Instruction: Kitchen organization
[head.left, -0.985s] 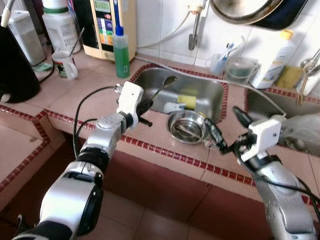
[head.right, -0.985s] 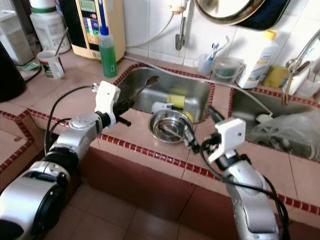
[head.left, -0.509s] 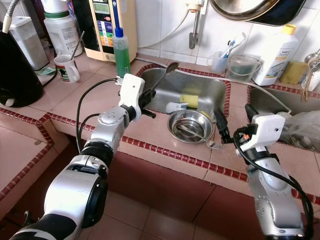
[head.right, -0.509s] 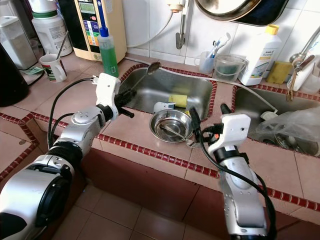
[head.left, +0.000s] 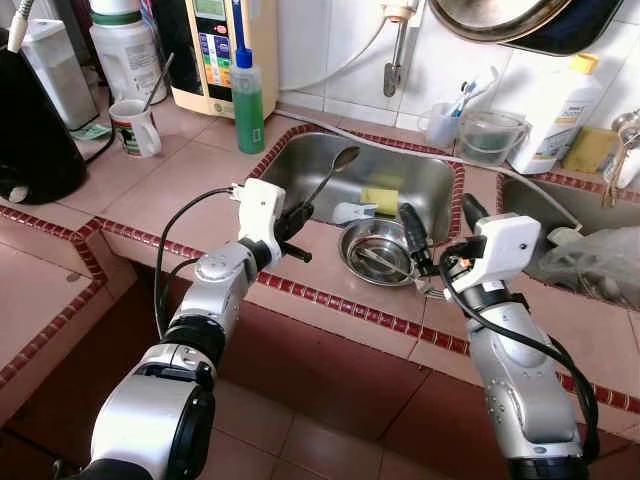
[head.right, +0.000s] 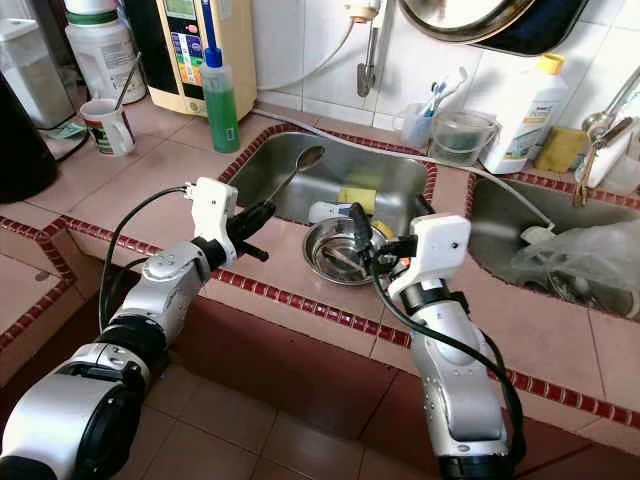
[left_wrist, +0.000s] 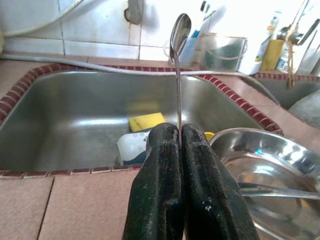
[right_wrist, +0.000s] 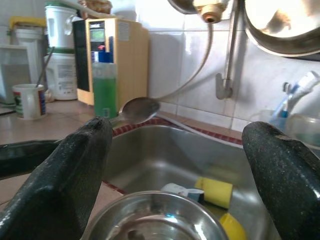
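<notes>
We record the scene from the robot's head. A white mug (head.left: 133, 128) and a green soap bottle (head.left: 247, 104) stand on the tiled counter (head.left: 160, 190), well apart from the work.

The left gripper (head.left: 292, 218) sits over the counter at the near left corner of the sink (head.left: 400, 175). Its fingers (left_wrist: 165, 165) are pressed together on the lower end of a long-handled metal spoon (head.left: 333, 172), which stands steeply tilted, bowl uppermost, over the sink. We judge the spoon light, rigid and smooth; pinched so near its end, it may pivot or slip if swung quickly. A hold nearer mid-handle would steady it.

Inside the sink lie a yellow sponge (head.left: 378, 200) and a small white object we cannot identify.

A steel bowl (head.left: 375, 250) rests on the counter at the sink's front edge, with a utensil lying inside. We judge it light, stiff and slippery; the rim is the only sound place to take it.

The right gripper (head.left: 440, 225) hovers at the bowl's right side, fingers (right_wrist: 75, 165) spread wide and holding nothing.
</notes>
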